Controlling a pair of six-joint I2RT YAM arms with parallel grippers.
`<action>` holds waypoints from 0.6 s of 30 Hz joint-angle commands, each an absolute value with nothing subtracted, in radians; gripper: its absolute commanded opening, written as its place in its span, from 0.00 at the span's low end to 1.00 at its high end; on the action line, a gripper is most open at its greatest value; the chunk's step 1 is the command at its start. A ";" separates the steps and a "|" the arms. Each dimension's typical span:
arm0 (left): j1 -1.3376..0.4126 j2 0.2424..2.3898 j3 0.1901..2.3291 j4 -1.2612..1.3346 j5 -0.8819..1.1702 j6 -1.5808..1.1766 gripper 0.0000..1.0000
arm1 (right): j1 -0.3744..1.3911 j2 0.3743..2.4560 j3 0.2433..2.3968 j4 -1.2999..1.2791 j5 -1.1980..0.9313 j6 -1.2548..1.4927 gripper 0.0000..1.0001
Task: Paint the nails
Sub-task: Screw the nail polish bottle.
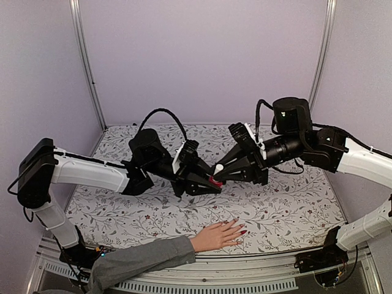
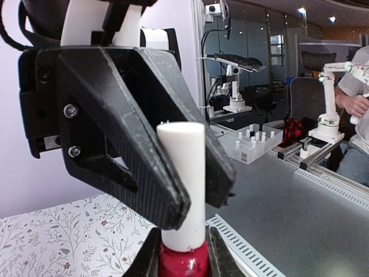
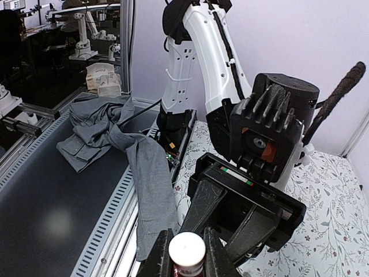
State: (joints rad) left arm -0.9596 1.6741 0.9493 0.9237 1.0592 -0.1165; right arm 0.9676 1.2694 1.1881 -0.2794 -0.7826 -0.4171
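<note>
A pale hand (image 1: 217, 236) with a grey sleeve (image 1: 141, 260) lies flat on the table's near edge. Its nails (image 1: 243, 232) are long, and some show red. Above mid-table my left gripper (image 1: 212, 183) is shut on a small red bottle (image 1: 215, 181), whose glossy red body (image 2: 183, 262) sits between my lower fingers (image 2: 145, 257). My right gripper (image 1: 219, 171) meets it from the right, and its black fingers (image 2: 167, 196) clamp the white cap (image 2: 181, 173). In the right wrist view the cap's top (image 3: 187, 249) sits tight between my fingers (image 3: 157, 257).
The floral table cover (image 1: 288, 202) spreads under both arms. A slotted metal rail (image 1: 245, 285) runs along the near edge. The grey sleeve (image 3: 147, 173) hangs over that edge. The left arm's wrist (image 3: 265, 138) stands close in front of the right camera.
</note>
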 commanded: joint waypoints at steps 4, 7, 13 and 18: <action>-0.940 1.631 0.929 0.932 0.893 -0.064 0.00 | 0.974 1.313 1.233 -0.283 -0.687 -0.326 0.00; -0.940 1.612 0.914 0.937 0.825 -0.046 0.00 | 0.974 1.321 1.231 -0.264 -0.650 -0.297 0.00; -0.942 1.586 0.905 0.918 0.683 -0.020 0.00 | 0.974 1.314 1.216 -0.217 -0.552 -0.247 0.00; -0.950 1.568 0.892 0.919 0.528 -0.002 0.00 | 0.976 1.319 1.208 -0.189 -0.496 -0.210 0.00</action>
